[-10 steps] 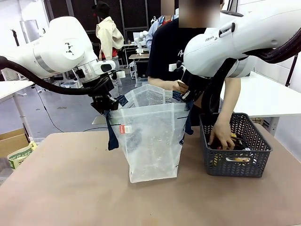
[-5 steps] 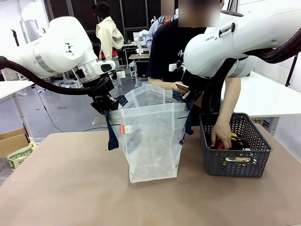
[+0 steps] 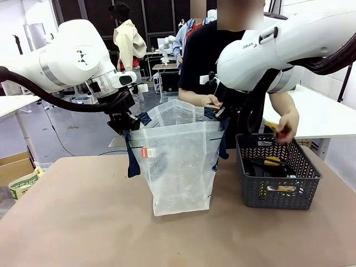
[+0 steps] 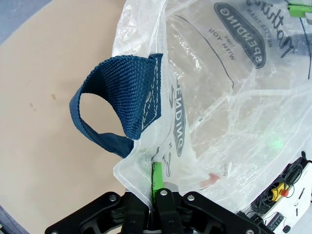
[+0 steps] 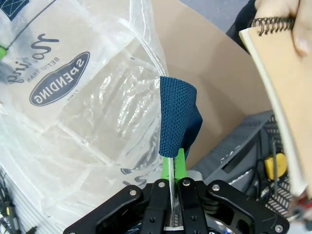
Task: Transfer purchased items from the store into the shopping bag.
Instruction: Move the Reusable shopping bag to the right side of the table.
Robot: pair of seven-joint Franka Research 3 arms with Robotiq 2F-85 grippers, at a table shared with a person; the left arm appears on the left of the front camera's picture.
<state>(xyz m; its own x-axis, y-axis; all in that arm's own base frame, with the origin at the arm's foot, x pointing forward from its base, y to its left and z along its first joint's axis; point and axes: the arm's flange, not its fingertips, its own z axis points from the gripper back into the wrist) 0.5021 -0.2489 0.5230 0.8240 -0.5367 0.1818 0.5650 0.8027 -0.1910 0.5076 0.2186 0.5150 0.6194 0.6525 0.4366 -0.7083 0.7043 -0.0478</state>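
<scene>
- The shopping bag [image 3: 181, 167] stands upright in the middle of the table [image 3: 78, 222] with its mouth open. Bare tabletop runs wide in front of it and to its left.
- On its right a dark basket [image 3: 278, 192] sits near the bag, with a narrow gap between them.
- The left gripper [image 4: 156, 178] is pinched tight on the bag's plastic rim, just beside a navy handle [image 4: 122, 107].
- The right gripper [image 5: 175, 168] is clamped on the opposite rim, at the foot of the other handle [image 5: 176, 117].
- The bag's top edge is stretched between the two grippers.
- A person's hand [image 3: 285, 129] is raised above the basket, gripping something small, possibly red and yellow.
- The other hand [image 3: 210, 101] holds a tan spiral notebook [image 5: 278, 87] near the bag's far rim.
- Yellow purchased items [image 3: 271, 161] lie in the basket.
</scene>
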